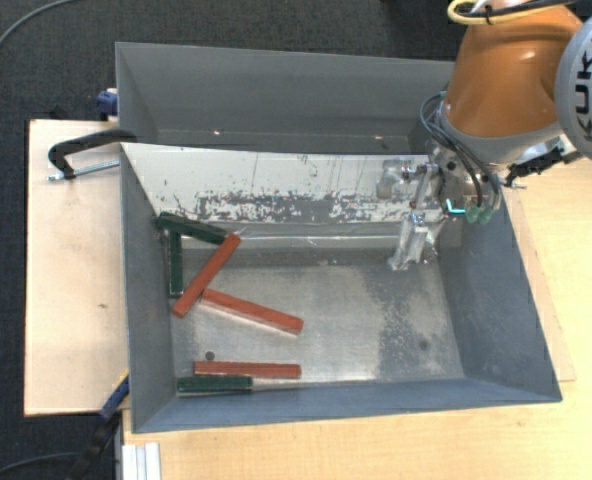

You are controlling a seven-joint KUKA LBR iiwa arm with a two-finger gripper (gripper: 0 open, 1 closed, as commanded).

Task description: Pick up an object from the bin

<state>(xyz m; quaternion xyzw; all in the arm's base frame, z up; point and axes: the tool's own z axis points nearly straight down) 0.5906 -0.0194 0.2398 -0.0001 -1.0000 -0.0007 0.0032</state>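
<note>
Red stick: nearest one, well left and frontward of fingers; long axis slanting rightward toward front edge.
Fingers: near back right corner of bin; wide or narrow, impossible to tell.

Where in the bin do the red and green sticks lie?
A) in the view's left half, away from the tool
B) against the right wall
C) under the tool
A: the red sticks and green sticks lie left in the bin, while the tool hangs at its right.
</note>
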